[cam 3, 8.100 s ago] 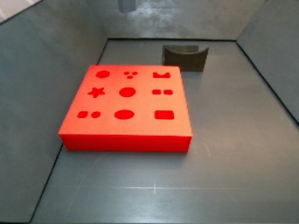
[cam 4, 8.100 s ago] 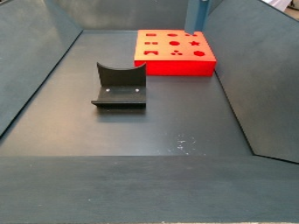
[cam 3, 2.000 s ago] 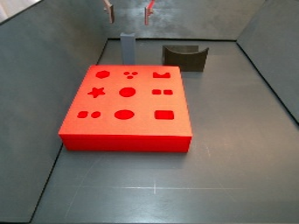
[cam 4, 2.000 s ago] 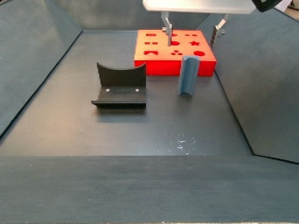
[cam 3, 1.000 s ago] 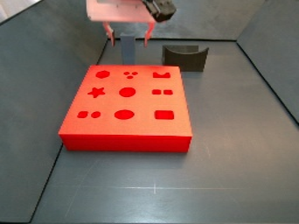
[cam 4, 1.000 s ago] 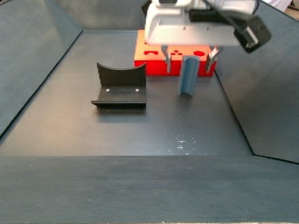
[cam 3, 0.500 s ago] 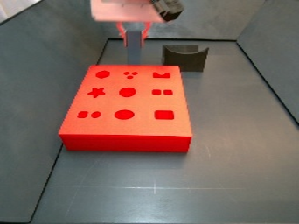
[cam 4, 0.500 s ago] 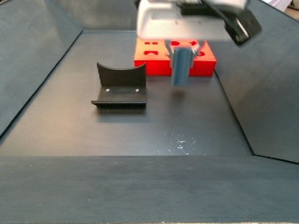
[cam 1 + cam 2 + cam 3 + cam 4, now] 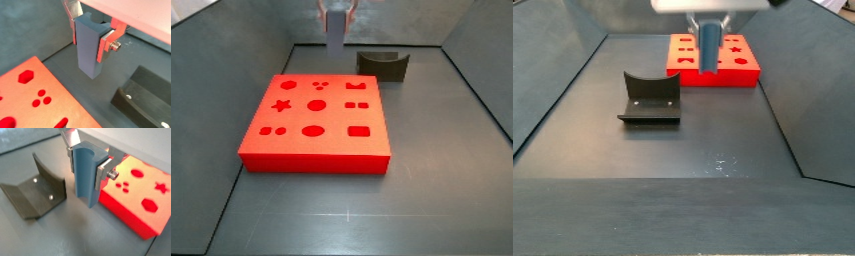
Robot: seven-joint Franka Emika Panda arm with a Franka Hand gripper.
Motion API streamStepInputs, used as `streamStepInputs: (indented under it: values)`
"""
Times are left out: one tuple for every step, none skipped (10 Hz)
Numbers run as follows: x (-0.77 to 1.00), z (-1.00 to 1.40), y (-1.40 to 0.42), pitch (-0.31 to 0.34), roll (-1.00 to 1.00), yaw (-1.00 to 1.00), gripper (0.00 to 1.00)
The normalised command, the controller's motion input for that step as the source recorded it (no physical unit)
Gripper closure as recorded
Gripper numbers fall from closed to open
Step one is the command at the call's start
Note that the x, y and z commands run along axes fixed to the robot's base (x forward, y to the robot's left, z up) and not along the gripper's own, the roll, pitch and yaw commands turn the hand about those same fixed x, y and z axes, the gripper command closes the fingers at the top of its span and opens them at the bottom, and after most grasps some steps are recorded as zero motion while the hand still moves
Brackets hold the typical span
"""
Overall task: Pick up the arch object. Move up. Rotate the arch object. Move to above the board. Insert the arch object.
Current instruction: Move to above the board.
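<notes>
The arch object (image 9: pixel 88 50) is a slim blue-grey slab, held upright between the silver fingers (image 9: pixel 107 41) of my gripper (image 9: pixel 88 44). In both wrist views it hangs clear of the floor; the notched end sits up between the fingers (image 9: pixel 105 170). My gripper (image 9: pixel 85 173) is shut on it. In both side views the arch object (image 9: pixel 335 28) (image 9: pixel 710 45) hangs high under the gripper (image 9: pixel 710 16), beyond the far edge of the red board (image 9: pixel 318 120) (image 9: pixel 714 60) in one and in front of the board in the other. The board (image 9: pixel 30 102) (image 9: pixel 140 193) lies flat on the floor beside it.
The dark fixture (image 9: pixel 385 65) (image 9: pixel 649 97) stands on the floor on the other side of the arch object from the board, also showing in both wrist views (image 9: pixel 143 100) (image 9: pixel 33 193). Grey sloping walls (image 9: pixel 553 60) enclose the floor.
The gripper came down over the standing arch object, shut on it and lifted it off the floor; it now hangs higher than half a second ago.
</notes>
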Motion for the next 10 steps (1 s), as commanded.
streamStepInputs:
  values:
    - [0.27, 1.00, -0.16, 0.096, -0.04, 0.04, 1.00]
    - [0.26, 1.00, -0.16, 0.093, -0.04, 0.04, 1.00]
    - [0.25, 1.00, -0.15, 0.092, -0.04, 0.04, 1.00]
    - [0.24, 1.00, -0.14, 0.092, -0.04, 0.04, 1.00]
    - [0.22, 1.00, -0.13, 0.090, -0.04, 0.04, 1.00]
    - [0.20, 1.00, -0.12, 0.089, -0.04, 0.04, 1.00]
    - [0.19, 1.00, -0.11, 0.088, -0.04, 0.04, 1.00]
    - [0.17, 1.00, -0.11, 0.089, -0.04, 0.04, 1.00]
    - [0.15, 1.00, -0.10, 0.086, -0.04, 0.04, 1.00]
    - [0.10, 0.87, -0.07, 0.086, -0.04, 0.04, 1.00]
